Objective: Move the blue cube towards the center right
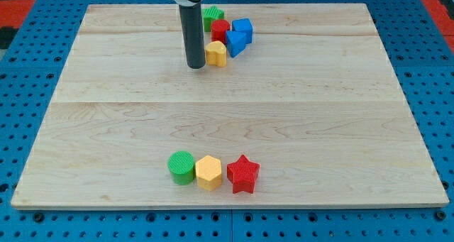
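Blue cube (243, 28) sits near the board's top edge, a little right of that edge's midpoint, at the right end of a tight cluster. Touching it on the lower left: a second blue block (235, 43), wedge-like, exact shape hard to tell. Red block (220, 30) just left of the cube, pressed against both blue pieces; looks cylindrical. Green block (211, 16) behind the red one, closest to the top edge, partly hidden by the rod. Yellow block (216, 54), heart-shaped, at the cluster's lower left corner, touching the wedge-like blue piece.

The tip (196, 67) rests on the board just left of the yellow block, touching it or nearly so; the red and yellow blocks lie between it and the blue cube. The arm carries no claw, only the dark rod, so there is nothing to spread or pinch.

Near the bottom edge, left of its midpoint, a row of three blocks: green cylinder (181, 167), yellow hexagon (208, 172), red star (243, 174). Wooden board (319, 114) lies on a blue perforated table (440, 93).
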Motion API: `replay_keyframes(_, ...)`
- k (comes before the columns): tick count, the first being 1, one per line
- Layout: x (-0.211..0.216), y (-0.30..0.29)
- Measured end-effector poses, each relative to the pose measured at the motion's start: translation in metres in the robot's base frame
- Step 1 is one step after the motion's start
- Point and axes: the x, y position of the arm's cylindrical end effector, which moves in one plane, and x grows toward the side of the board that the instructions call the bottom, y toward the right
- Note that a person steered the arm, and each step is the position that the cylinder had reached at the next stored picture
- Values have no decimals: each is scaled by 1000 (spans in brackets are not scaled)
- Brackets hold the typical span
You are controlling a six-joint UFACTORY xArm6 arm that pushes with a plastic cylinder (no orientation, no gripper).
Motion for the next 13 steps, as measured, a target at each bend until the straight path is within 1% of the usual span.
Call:
replay_keyframes(2,18,17)
replay_keyframes(8,17,2)
replay_keyframes(11,17,46)
replay_keyframes(12,17,55)
replay_keyframes(13,19,51)
